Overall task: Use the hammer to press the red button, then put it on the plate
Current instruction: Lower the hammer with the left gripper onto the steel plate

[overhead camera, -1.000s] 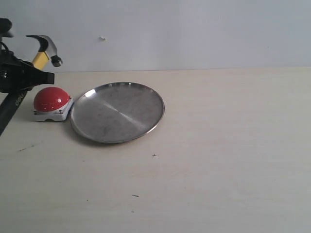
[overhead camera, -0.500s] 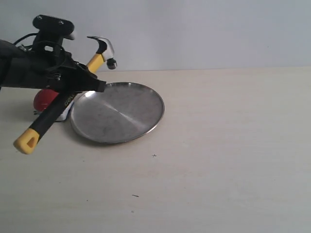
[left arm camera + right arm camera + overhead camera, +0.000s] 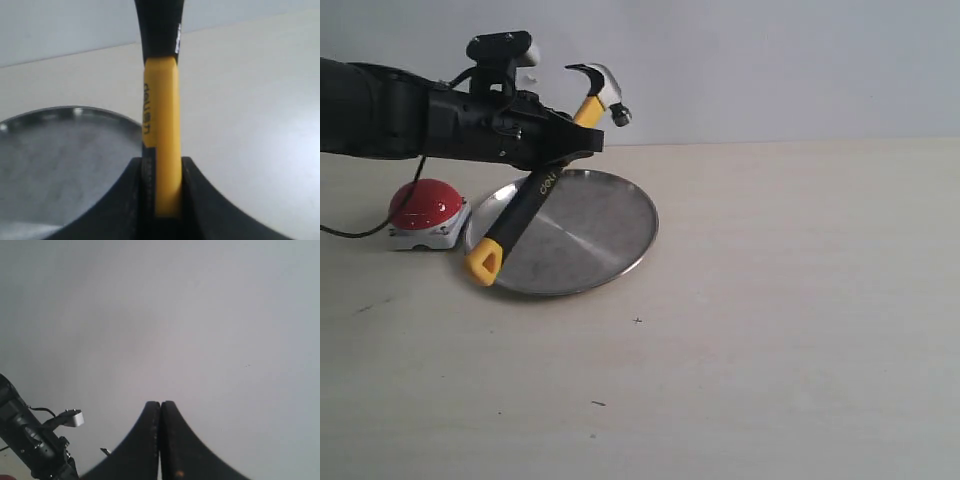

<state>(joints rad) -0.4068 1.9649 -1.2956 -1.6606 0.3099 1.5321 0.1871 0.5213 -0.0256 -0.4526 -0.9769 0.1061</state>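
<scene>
My left gripper [image 3: 575, 143] is shut on the hammer [image 3: 538, 189], held tilted above the silver plate [image 3: 590, 235]. The metal head points up at the back, and the yellow looped end hangs low over the plate's left rim. In the left wrist view the yellow-and-black handle [image 3: 161, 145] is clamped between the fingers of the left gripper [image 3: 161, 167], with the plate [image 3: 55, 165] below. The red button [image 3: 424, 205] sits on its grey base left of the plate, apart from the hammer. My right gripper [image 3: 160, 407] is shut on nothing and faces the wall.
The light wooden table [image 3: 790, 300] stretches to the right of the plate, with a few small dark specks on it. A pale wall [image 3: 770, 60] stands behind. The left arm [image 3: 30, 445] shows at the edge of the right wrist view.
The left arm has swung right, carrying the hammer from above the red button to above the plate. The button, hidden behind the arm half a second ago, is in full view again.
</scene>
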